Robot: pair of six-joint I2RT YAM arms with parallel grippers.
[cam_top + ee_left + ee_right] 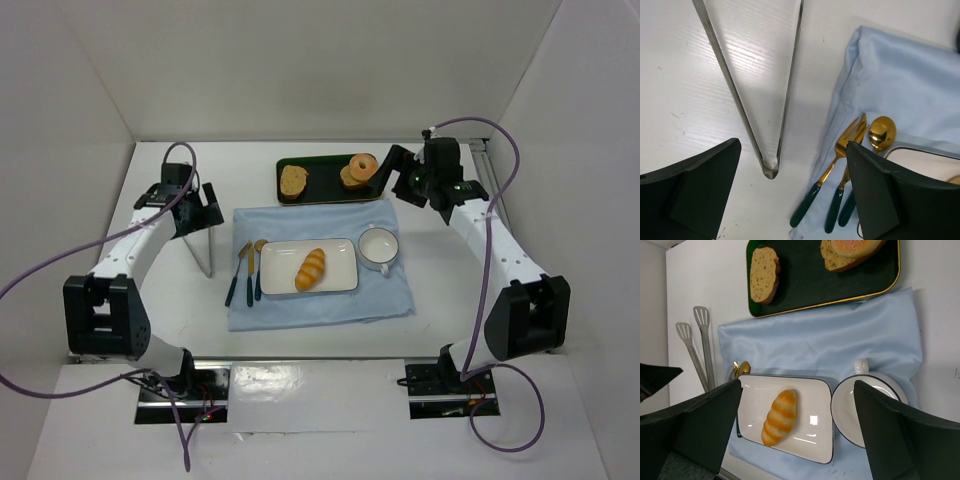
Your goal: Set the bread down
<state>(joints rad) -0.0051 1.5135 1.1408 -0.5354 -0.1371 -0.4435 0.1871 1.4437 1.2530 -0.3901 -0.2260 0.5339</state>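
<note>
Bread [779, 417] on plate [812, 399], we judge it light, soft, squashable; we'd pinch gently across ridged middle; left tool [792, 150], right tool [797, 385] both released, empty

Top external: fixed above and behind the arm bases [445, 380], tilted down and forward, distant enough to cover the whole table [200, 320].

Left wrist: close over the table, facing nearly straight down; covers the tongs [771, 169] hinge, cutlery [842, 160] and blue cloth [900, 85] edge.

Right wrist: raised well higher, facing down; covers green tray [805, 285], white plate [812, 405] and cup [847, 412], framed much as from above.

Common to all three views: tongs, cutlery, cloth, at least one plate corner.
</note>
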